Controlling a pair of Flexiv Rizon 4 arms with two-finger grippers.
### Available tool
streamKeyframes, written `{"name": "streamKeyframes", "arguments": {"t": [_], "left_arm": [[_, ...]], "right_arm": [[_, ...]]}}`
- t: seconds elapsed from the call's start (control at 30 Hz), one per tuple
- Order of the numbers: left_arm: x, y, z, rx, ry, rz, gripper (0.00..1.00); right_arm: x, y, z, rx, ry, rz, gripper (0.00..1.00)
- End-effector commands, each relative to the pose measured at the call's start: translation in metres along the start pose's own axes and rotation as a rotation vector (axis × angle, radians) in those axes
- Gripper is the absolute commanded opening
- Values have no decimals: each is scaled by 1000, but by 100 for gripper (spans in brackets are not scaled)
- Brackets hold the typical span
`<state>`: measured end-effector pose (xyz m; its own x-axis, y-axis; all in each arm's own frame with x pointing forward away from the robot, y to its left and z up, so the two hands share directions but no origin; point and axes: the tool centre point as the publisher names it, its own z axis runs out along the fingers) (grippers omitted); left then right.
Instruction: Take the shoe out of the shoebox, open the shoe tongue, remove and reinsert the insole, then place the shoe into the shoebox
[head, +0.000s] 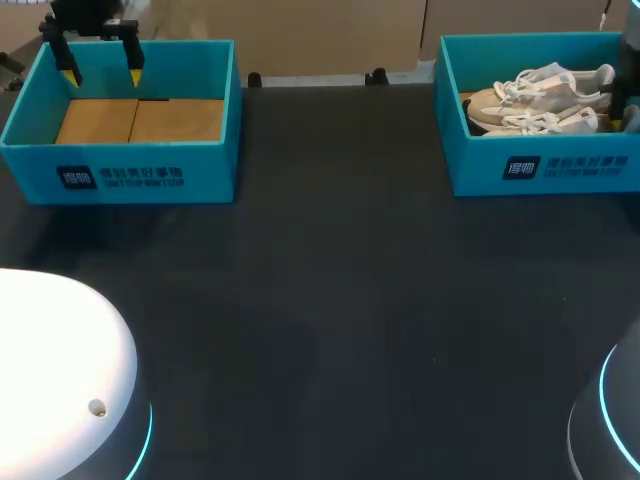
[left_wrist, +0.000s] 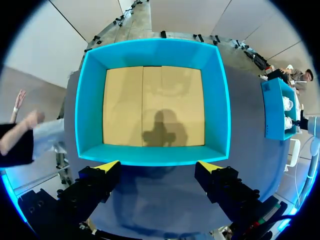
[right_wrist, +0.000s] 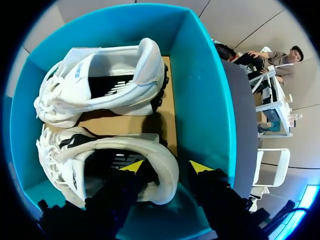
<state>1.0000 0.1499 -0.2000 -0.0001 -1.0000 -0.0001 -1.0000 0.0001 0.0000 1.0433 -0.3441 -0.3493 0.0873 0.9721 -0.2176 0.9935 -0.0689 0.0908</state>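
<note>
Over right shoebox (right_wrist: 205, 90): we note right gripper (right_wrist: 166, 167), fingers apart, straddling heel of near shoe (right_wrist: 55, 155).
Over left shoebox (left_wrist: 150, 52), near wall: left gripper (left_wrist: 157, 164), fingers apart.

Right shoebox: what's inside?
Right shoebox holds two white shoes side by side: rear shoe, front shoe, on a cardboard floor. The floor beneath them is covered.

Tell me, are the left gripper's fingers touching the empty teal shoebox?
Apart. Left wrist view: fingers hang above the whole teal shoebox, their shadow on its cardboard floor.
</note>
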Motion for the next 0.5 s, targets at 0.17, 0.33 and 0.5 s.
{"name": "streamKeyframes", "arguments": {"t": [0.17,0.33,0.5], "left_arm": [[0,0,0,0,0,0,100],[0,0,0,0,0,0,100],[0,0,0,0,0,0,100]], "right_arm": [[4,1,15,19,-11,-2,50],[4,3,23,39,-7,8,44],[2,2,27,52,-21,13,0]]}}
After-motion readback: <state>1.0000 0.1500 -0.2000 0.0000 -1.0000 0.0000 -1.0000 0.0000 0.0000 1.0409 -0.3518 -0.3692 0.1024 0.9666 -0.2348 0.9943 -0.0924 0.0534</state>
